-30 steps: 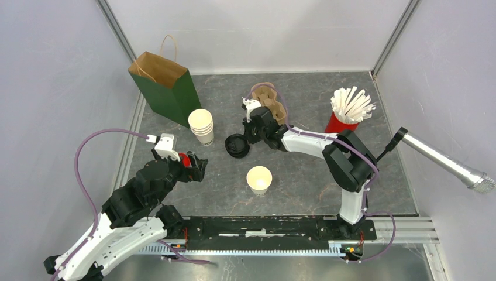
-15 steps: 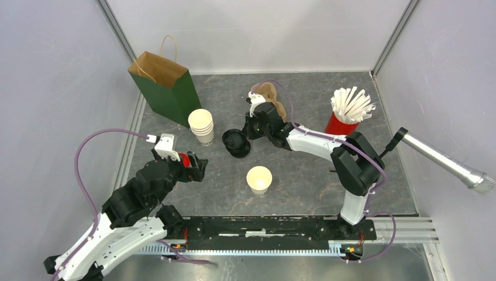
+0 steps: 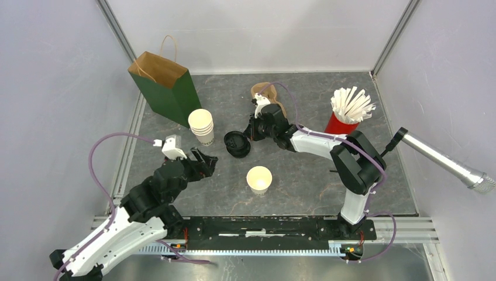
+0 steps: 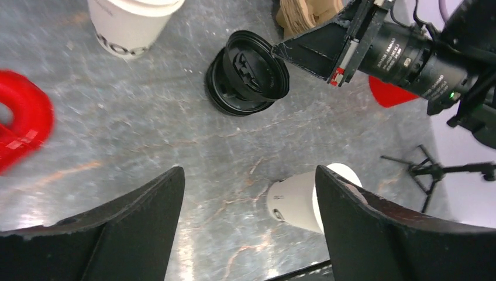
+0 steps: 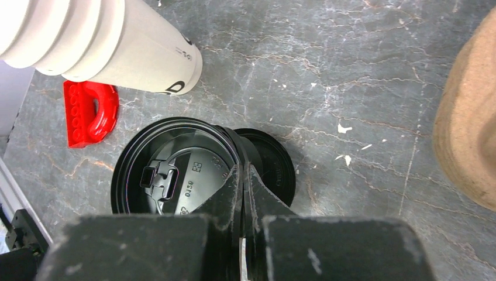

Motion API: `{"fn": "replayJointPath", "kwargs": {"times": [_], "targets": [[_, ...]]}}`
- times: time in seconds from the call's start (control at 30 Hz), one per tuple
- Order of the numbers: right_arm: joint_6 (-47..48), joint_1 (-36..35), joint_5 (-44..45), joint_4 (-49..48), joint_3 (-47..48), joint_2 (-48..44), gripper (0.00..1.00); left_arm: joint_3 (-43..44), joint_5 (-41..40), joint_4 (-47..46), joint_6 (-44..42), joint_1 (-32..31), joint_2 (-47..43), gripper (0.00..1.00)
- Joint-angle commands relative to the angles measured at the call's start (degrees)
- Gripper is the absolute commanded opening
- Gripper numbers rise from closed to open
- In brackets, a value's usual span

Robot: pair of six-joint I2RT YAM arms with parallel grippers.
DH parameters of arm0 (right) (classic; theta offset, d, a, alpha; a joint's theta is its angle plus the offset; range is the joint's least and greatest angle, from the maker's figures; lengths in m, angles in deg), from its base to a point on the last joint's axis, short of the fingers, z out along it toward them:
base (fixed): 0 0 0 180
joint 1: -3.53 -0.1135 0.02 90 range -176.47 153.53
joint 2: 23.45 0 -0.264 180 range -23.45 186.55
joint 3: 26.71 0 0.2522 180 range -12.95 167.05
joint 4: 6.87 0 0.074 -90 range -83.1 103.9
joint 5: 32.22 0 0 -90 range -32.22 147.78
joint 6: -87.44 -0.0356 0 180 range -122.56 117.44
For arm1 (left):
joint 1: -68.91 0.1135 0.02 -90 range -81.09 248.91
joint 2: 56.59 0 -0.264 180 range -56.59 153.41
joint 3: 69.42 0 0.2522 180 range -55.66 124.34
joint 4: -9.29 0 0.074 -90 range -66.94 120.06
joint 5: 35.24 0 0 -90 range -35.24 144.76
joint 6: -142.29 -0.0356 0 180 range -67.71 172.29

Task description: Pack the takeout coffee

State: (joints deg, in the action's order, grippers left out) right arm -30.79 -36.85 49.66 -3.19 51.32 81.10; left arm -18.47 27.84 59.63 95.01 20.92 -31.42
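1. Near the middle of the bench (image 3: 304, 175), toward the arms, the single white paper cup (image 3: 259, 180) stands upright and lidless. The left wrist view shows dark print low on its side.
2. The black lid (image 5: 169, 170) is apart from the cup, farther back. The right claw (image 5: 241, 175) pinches its rim, fingers pressed together on the plastic.
3. The held lid is tilted and overlaps a second lid (image 5: 275, 167) that lies flat on the bench.
4. The left claw (image 4: 248, 187) hangs above the bench to the left of the paper cup, its fingers spread wide with nothing between them.
5. A stack of cups (image 3: 202, 126) stands just left of the lids, with a green bag (image 3: 166, 88) behind it and a red block (image 5: 88, 114) lying near its base.
6. A cardboard carrier (image 3: 262, 91) sits behind the right wrist, and a red cup of straws (image 3: 345, 111) stands at the far right.
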Motion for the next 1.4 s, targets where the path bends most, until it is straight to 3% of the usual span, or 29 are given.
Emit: {"fn": "replayJointPath", "kwargs": {"times": [0.0, 0.07, 0.23, 0.43, 0.73, 1.37], "targets": [[-0.6, 0.34, -3.18, -4.92, -1.45, -2.42, 0.0, -7.6, -2.67, -16.0, 20.36, -0.09, -1.38, 0.83], [-0.81, 0.73, -3.99, -5.49, -1.9, -2.56, 0.0, -10.16, -4.79, -20.36, 23.16, -0.09, -1.01, 0.79], [-0.57, 1.28, -5.43, -5.97, -2.36, -2.4, 0.0, -11.14, -9.24, -24.84, 25.1, 0.29, 5.46, 0.8], [-0.41, 2.18, -6.93, -7.2, -2.85, -1.95, 0.0, -10.35, -5.09, -31.36, 25.76, 3.13, 14.97, 0.81], [0.24, 3.63, -9.62, -8.05, -3.84, -1.55, 0.0, -12.93, 8.66, -41.78, 27.68, 14.69, 24.46, 0.76], [-1.7, 3.74, -12.13, -10.92, -5.1, 0.34, 0.0, -14.78, 13.64, -56.15, 26.69, 14.79, 37.64, 0.63]]}}
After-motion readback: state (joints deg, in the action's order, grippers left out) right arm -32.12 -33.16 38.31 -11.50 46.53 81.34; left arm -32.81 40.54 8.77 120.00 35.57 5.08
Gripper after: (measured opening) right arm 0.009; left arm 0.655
